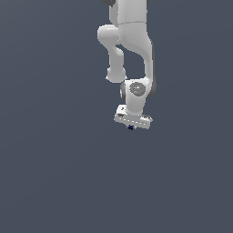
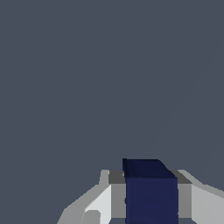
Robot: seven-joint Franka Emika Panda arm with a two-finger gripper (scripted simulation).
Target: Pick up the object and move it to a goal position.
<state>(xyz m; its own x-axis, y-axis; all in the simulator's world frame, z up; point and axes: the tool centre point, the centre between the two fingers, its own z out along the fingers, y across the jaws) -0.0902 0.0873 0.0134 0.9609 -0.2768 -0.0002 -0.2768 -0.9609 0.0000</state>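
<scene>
The white Panda arm hangs down from the top of the exterior view. Its gripper point(image 1: 131, 127) sits just below the white hand, near the middle of the picture. A tiny dark navy-blue block point(image 1: 131, 127) shows between the fingers, mostly hidden by the hand. In the wrist view the block point(image 2: 151, 197) fills the gap between the two grey fingertip pads point(image 2: 117, 199), which press on its two sides. The gripper point(image 2: 151, 201) is shut on the block. No goal marker shows in either view.
A plain dark grey-blue surface point(image 1: 54, 173) fills both views. No other objects, containers or edges are in sight.
</scene>
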